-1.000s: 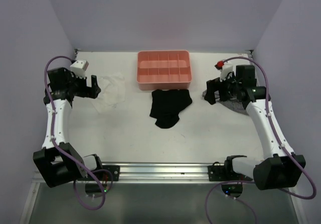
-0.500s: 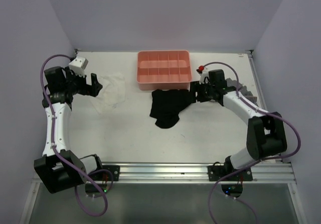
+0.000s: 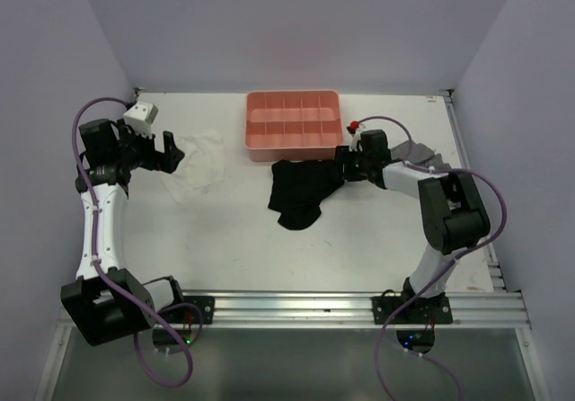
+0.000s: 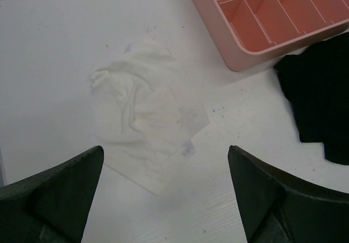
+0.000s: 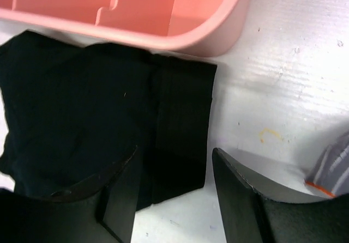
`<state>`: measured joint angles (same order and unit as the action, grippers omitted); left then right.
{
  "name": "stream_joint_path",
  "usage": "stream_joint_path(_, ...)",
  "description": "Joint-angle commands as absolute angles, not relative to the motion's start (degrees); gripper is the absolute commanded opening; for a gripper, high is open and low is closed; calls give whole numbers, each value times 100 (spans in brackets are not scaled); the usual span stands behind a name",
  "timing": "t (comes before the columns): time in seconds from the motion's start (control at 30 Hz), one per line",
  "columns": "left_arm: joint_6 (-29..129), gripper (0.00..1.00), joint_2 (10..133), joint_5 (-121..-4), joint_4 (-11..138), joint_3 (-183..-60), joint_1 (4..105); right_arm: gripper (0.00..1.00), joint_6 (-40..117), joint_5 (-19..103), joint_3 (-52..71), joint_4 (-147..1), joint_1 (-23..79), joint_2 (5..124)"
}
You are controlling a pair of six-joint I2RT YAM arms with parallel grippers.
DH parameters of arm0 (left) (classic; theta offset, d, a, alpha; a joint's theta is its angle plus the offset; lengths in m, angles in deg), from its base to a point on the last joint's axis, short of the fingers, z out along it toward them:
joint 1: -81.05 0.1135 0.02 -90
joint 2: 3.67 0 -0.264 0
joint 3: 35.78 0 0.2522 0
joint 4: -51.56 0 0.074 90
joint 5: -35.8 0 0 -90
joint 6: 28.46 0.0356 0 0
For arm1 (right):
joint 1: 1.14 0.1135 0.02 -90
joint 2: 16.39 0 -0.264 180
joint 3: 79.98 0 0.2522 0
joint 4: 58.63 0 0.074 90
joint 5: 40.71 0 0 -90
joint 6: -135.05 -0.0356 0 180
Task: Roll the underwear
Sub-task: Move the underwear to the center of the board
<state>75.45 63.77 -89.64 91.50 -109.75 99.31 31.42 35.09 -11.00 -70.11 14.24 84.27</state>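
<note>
At counter centre, just 6 o'clock of the pink divided tray (image 3: pixel 295 124), the black underwear (image 3: pixel 304 192) lies loose and rumpled, its far edge touching or tucked under the tray's near wall. Not rolled at all: one narrow fold along its 3 o'clock edge, otherwise no roll started, so whole task left. Right hand (image 5: pixel 175 151) closing, fingers partly shut and straddling that folded 3 o'clock edge in the wrist view; contact with fabric cannot be told. Left hand (image 3: pixel 171 153) released, grasping nothing, hovering at 9 o'clock over the thin white cloth (image 3: pixel 202 160), well apart from the underwear. Grey checked cloth (image 3: pixel 424 155) sits at 3 o'clock behind the right hand. Room judgement: tray blocks 12 o'clock, so rolling looks easiest toward 6 or 9 o'clock, where bare counter (image 3: pixel 359 248) is open; the right arm is folded tight near the tray corner.
</note>
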Motion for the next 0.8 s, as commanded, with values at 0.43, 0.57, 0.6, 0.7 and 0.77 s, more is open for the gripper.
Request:
stream_joint_path(0.43, 8367, 99, 6129, -10086, 9301, -10975, 9933, 0, 4055, 1205, -1665, -6623, 1512, 6800)
stream_joint_path(0.57, 9272, 91, 5988, -10867, 9757, -10922, 9837, 0, 5600, 412, -1481, -8080, 1871, 6096)
stream_joint_path(0.6, 9500, 90, 5962, -11095, 9889, -10922, 9758, 0, 6230, 298, -1480, -8362, 1960, 6025)
stream_joint_path(0.7, 10222, 85, 5882, -11071, 10232, -10817, 9091, 0, 7268, 200, -1656, -9154, 2346, 5727)
stream_joint_path(0.77, 10600, 85, 5795, -11228, 10259, -10580, 8547, 4, 8172, 279, -1813, -9663, 2723, 5577)
